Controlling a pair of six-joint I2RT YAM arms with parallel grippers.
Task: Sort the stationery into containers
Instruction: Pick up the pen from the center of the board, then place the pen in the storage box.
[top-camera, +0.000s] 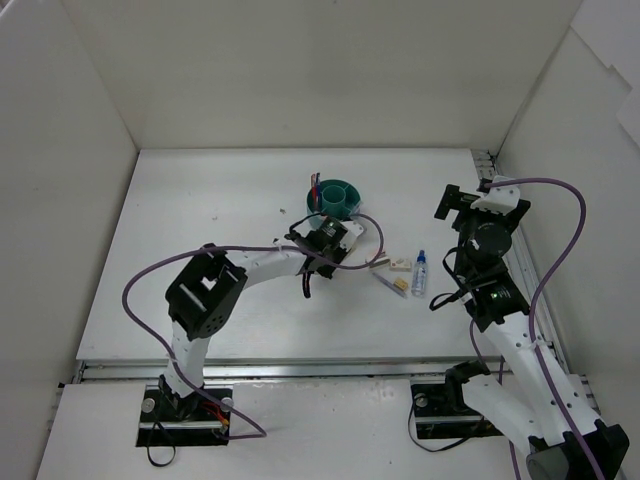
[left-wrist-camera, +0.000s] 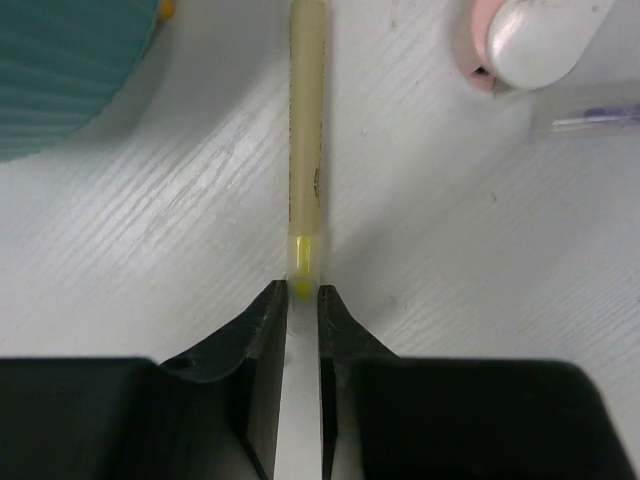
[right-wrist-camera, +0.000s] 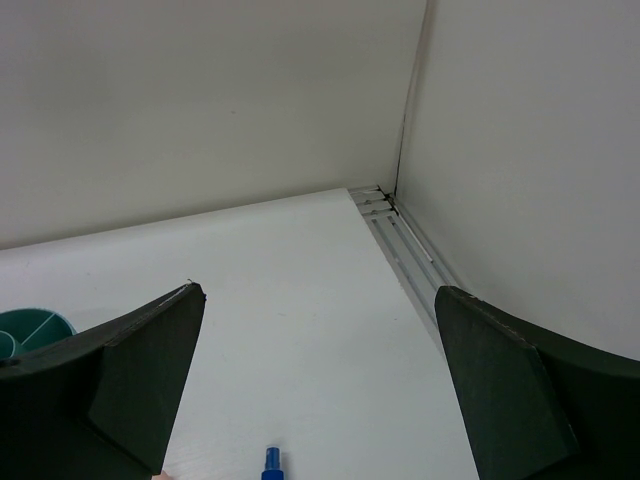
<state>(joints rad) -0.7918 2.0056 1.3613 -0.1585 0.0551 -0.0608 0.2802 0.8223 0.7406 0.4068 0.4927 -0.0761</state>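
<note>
The teal organizer (top-camera: 337, 198) stands at the table's middle back, with a few pens upright in its left side; its ribbed wall shows in the left wrist view (left-wrist-camera: 55, 70). My left gripper (top-camera: 340, 238) is low on the table just in front of it. In the left wrist view the left gripper (left-wrist-camera: 303, 296) is shut on the near end of a yellow pen (left-wrist-camera: 306, 140), which lies flat and points away. My right gripper (top-camera: 470, 198) is raised at the right and wide open in its wrist view (right-wrist-camera: 318, 295), empty. The blue-capped bottle (top-camera: 419, 272) lies below it, and its cap shows (right-wrist-camera: 270, 465).
Two beige eraser blocks (top-camera: 398, 266) and a thin purple pen (top-camera: 385, 283) lie between the arms. A rounded white and pink object (left-wrist-camera: 535, 40) and the purple pen (left-wrist-camera: 598, 118) lie right of the yellow pen. White walls enclose the table, and a rail (right-wrist-camera: 405, 250) runs along the right.
</note>
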